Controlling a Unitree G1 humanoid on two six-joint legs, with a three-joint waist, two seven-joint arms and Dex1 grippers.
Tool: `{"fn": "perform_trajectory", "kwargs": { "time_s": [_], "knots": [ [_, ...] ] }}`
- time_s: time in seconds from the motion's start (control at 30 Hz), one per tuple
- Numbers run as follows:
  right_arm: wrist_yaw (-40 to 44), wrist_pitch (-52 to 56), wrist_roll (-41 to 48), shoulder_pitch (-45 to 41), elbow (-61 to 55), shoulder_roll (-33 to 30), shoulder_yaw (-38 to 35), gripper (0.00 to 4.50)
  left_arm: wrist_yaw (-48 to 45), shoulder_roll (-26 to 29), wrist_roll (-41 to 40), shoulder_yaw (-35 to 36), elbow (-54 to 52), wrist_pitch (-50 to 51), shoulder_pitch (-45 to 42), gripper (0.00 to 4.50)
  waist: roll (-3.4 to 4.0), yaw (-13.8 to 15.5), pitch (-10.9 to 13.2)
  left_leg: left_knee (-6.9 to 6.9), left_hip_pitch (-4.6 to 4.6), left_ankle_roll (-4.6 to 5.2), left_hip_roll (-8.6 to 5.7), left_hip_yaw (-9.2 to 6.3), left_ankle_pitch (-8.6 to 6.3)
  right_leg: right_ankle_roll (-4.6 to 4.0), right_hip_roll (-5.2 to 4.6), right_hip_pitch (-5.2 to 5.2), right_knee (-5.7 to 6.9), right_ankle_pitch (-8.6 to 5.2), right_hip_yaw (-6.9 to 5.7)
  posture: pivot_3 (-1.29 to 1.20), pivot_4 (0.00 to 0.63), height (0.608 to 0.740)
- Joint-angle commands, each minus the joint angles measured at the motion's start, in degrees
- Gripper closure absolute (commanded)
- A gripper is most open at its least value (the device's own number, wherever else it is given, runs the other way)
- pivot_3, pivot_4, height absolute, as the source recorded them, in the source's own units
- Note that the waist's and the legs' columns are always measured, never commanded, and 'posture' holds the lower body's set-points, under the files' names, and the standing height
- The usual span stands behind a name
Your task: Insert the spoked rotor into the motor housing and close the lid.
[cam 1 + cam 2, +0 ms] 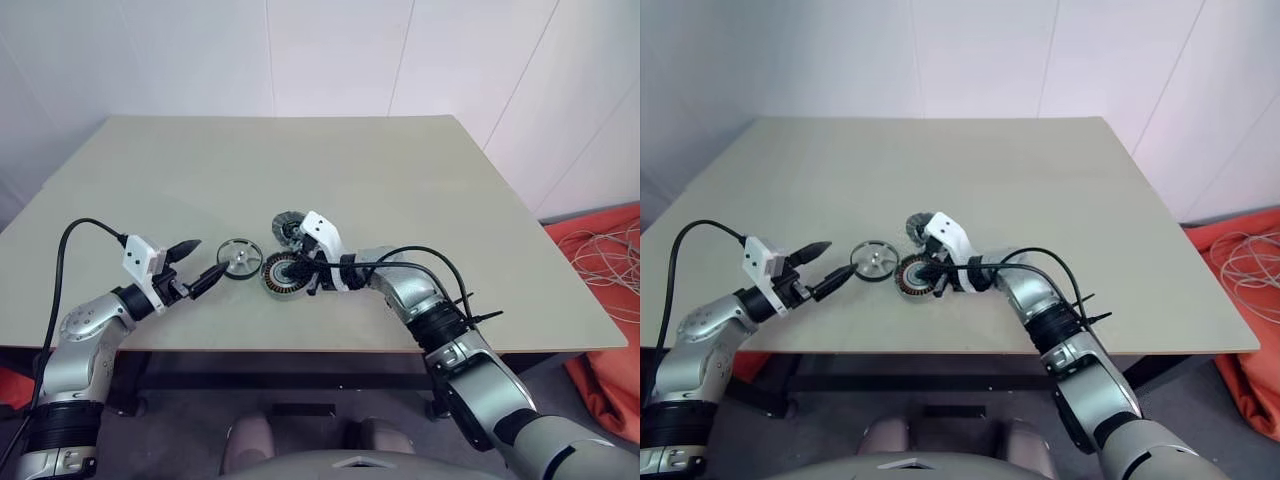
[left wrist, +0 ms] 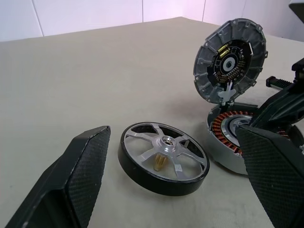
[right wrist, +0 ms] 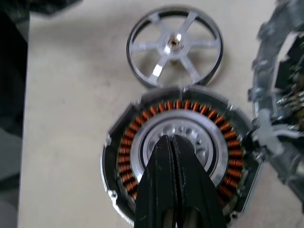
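We start from the rotor, which lies flat on the table just beside the housing, on the side facing our left gripper. It is a shallow wheel: dark smooth rim, pale matt spokes, a small bright hub with a brass-coloured stub under it. The housing, next to it, is a dark ring packed with copper-brown windings around a silvery drilled centre. The lid stands tilted up at the housing's far edge, seemingly hinged there; it is a grey ribbed disc with a dark centre.

Our right gripper has its fingers pressed together, pinching nothing, the tips over the housing's silvery centre; whether they touch it we cannot tell. Our left gripper hovers level, just short of the rotor, fingers spread wide, their pads finely textured.

The step in hand, as we judge it, is picking up the rotor. To do it well we should bring the spread fingers either side of the rim, not the thin spokes, close squarely so the smooth rim does not slip, and lift it flat. The right gripper should clear the housing's centre first. The hub then needs lining up over that centre before lowering, without knocking the raised lid.
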Motion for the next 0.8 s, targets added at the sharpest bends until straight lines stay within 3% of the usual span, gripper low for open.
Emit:
{"fn": "perform_trajectory", "kwargs": {
  "time_s": [0.03,0.23,0.5,0.7,0.8],
  "knots": [
    [-0.39,1.62,2.76,-1.91,-5.04,0.12,-3.52,4.48,1.93,0.22,-0.21,0.93,-1.52,1.24,-0.70,0.00,0.00,0.03,0.00,0.00,-0.02,0.00,0.00,0.00,0.00,0.00,0.00,-0.01,0.00,0.00,0.00,0.00,0.000,0.740],
    [-0.39,3.07,3.47,-2.79,-7.32,-0.12,-4.21,4.48,2.98,0.17,-0.44,0.84,-1.67,2.31,-0.84,0.00,-0.01,0.00,0.00,-0.02,-0.06,0.01,0.00,0.00,0.00,-0.01,0.00,-0.05,0.00,0.00,0.00,0.00,0.000,0.740],
    [-0.94,-0.23,-1.52,-1.95,-1.60,0.38,0.95,4.48,6.74,-0.69,-1.44,1.93,-2.76,6.16,-0.32,0.00,0.00,-0.02,0.00,-0.02,-0.06,0.00,-0.01,0.00,0.00,0.00,0.00,-0.06,0.00,0.00,0.00,0.00,0.000,0.740],
    [-1.09,-3.07,-3.55,-1.26,1.90,0.39,2.37,4.48,16.12,-1.94,-2.20,4.88,-3.37,12.82,-1.28,0.00,0.00,-0.12,0.00,-0.01,-0.06,0.00,-0.01,0.00,0.00,0.00,0.00,-0.05,0.00,0.00,0.00,0.00,0.000,0.740],
    [-0.59,-2.98,-2.32,-1.42,-0.51,0.34,0.95,4.48,22.81,-3.76,-7.82,9.16,-3.54,21.47,-4.73,0.00,-0.01,-0.04,0.00,-0.01,-0.04,0.00,-0.01,-0.01,0.00,0.00,0.01,-0.03,0.00,0.00,-0.01,0.00,0.000,0.740]
  ]
}}
